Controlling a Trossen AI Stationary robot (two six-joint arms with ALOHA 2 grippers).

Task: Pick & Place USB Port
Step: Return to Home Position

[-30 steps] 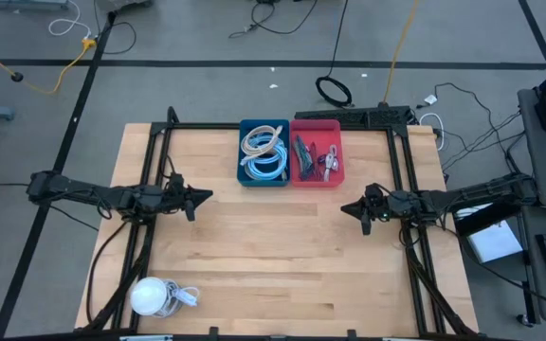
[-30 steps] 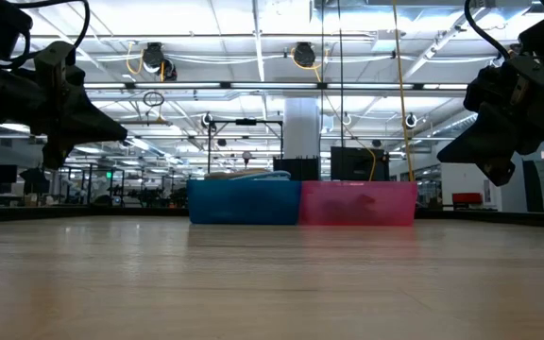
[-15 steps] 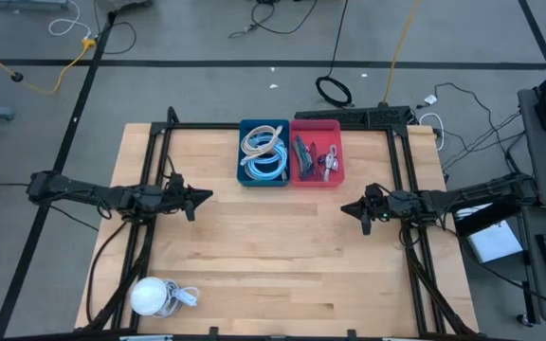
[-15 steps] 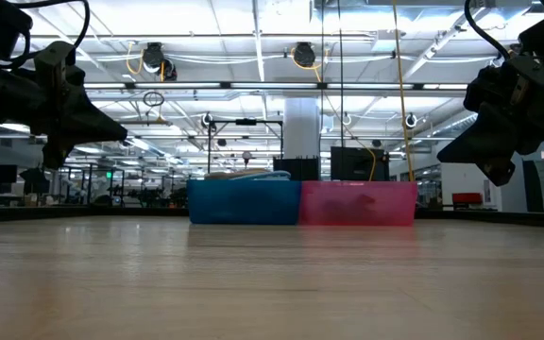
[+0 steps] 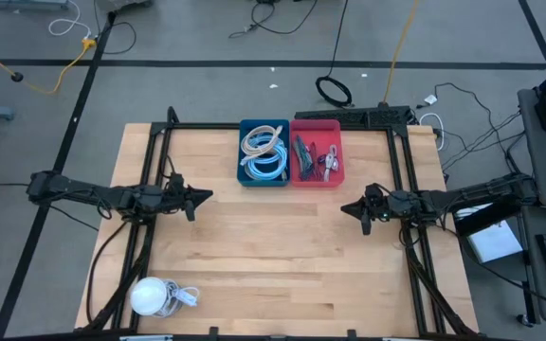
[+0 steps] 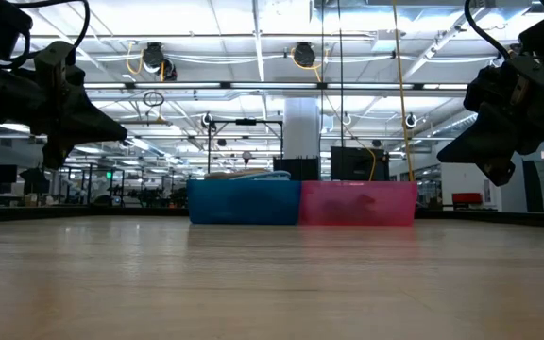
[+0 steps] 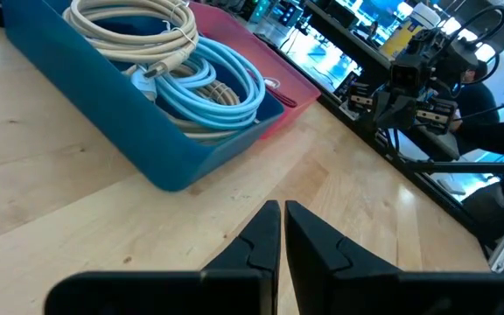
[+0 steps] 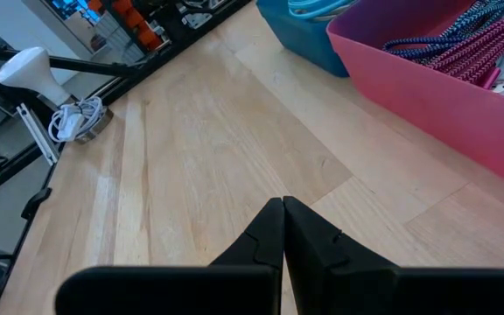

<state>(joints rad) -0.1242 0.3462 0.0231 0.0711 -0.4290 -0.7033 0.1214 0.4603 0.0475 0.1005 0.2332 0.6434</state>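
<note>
While low view shows blue bin (image 6: 244,203) wall, overhead, coiled cables (image 5: 263,153)

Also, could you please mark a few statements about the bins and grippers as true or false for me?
1. The blue bin holds coiled cables. True.
2. The pink bin stands apart from the blue bin. False: they touch, side by side.
3. The left gripper holds a cable. False: it is shut on nothing, above the bare table.
4. The right gripper is shut and empty. True.
5. A white device with a cord sits by a table corner on the left arm's side. True.
</note>
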